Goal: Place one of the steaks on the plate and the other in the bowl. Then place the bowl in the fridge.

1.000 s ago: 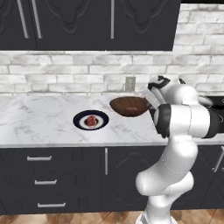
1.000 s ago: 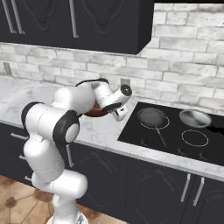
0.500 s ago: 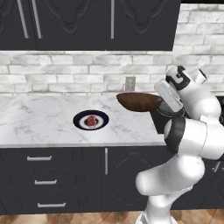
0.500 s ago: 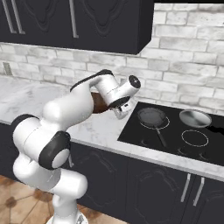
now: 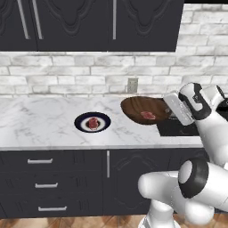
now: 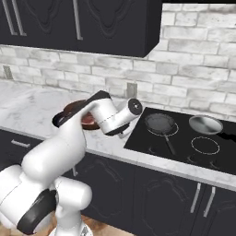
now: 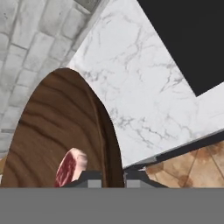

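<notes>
Pincer: we saw the pincer [image 7: 113, 177] clamped on the rim of the bowl [image 5: 143, 110], holding it clear above the surface [image 5: 40, 127], near the cooktop [image 6: 184, 143].
Bowl tilt: in the left base view it hung tipped, its inside turned toward us.
Steak in bowl: one steak [image 5: 148, 115] lay low inside; in the hand view [image 7: 70, 167] its lower end was cut off.
Plate: in the left base view the plate [image 5: 92, 122] sat flat on the surface, left of the bowl, carrying the other steak [image 5: 93, 124].
Right base view: the arm hid most of the bowl [image 6: 76, 108]; a pan [image 6: 160, 123] and a second pan [image 6: 205, 124] sat on the cooktop.
Fingertips: barely visible in the hand view.
</notes>
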